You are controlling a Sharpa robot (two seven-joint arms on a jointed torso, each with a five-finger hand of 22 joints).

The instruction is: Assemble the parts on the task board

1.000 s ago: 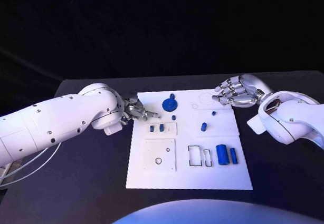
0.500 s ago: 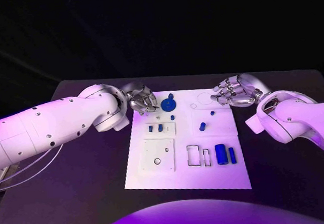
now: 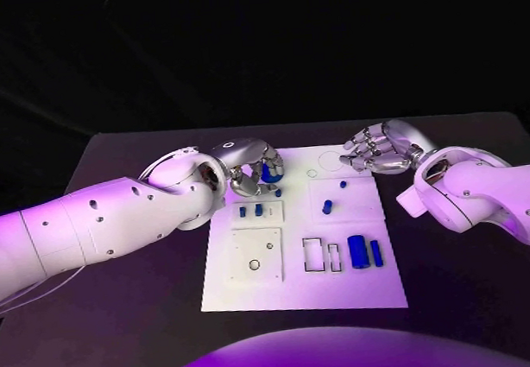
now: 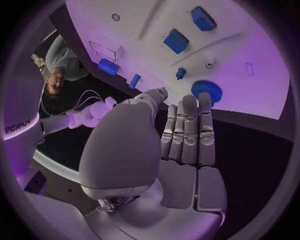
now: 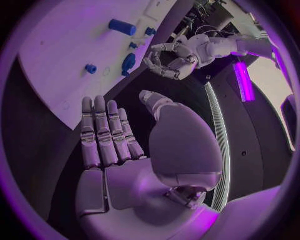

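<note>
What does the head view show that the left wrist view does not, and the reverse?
Only the head view shows the right hand, empty with its fingers curled, at the far right corner of the task board, and the whole black table around the board. Only the left wrist view shows the left hand's palm side, with straight fingers holding nothing, their tips near the blue gear. Both share the board, the gear, the small blue parts and the left hand.

Black table (image 3: 140,316), bare surface around white plate.
</note>
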